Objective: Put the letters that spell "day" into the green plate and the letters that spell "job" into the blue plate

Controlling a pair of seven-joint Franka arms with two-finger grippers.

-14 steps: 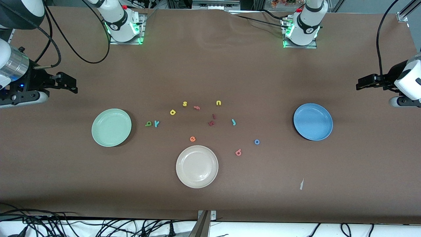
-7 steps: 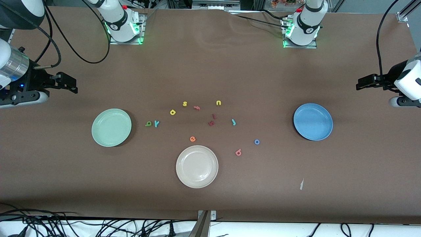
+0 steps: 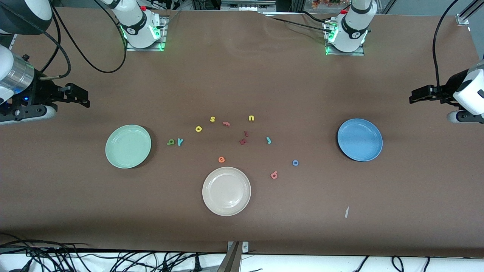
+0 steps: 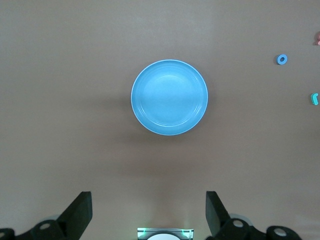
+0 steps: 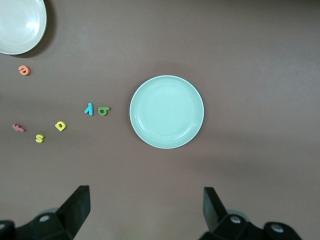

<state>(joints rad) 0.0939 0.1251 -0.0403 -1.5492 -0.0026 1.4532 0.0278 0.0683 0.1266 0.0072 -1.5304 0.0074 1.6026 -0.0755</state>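
Basically untouched: foam letters d (image 3: 199, 129), a (image 3: 171, 142), y (image 3: 180, 141), j (image 3: 268, 140), o (image 3: 295, 163), b (image 3: 274, 175) lie mid-table between green plate (image 3: 128, 146) and blue plate (image 3: 359, 139), likely light, squashy, pinch across edges; left gripper (image 3: 415, 95) and right gripper (image 3: 81, 96) hang open, empty at table ends.

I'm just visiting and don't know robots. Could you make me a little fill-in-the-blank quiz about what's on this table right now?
1. The round pale mint-green shallow plate holds ____ foam letters.
2. The tiny green foam letter b lies right beside the tiny teal foam letter ____.
3. The small blue ring-shaped foam letter o lies nearest the round plate coloured ____.
4. The left gripper and the right gripper both have their fingers ____.

Missing words: no; y; blue; open
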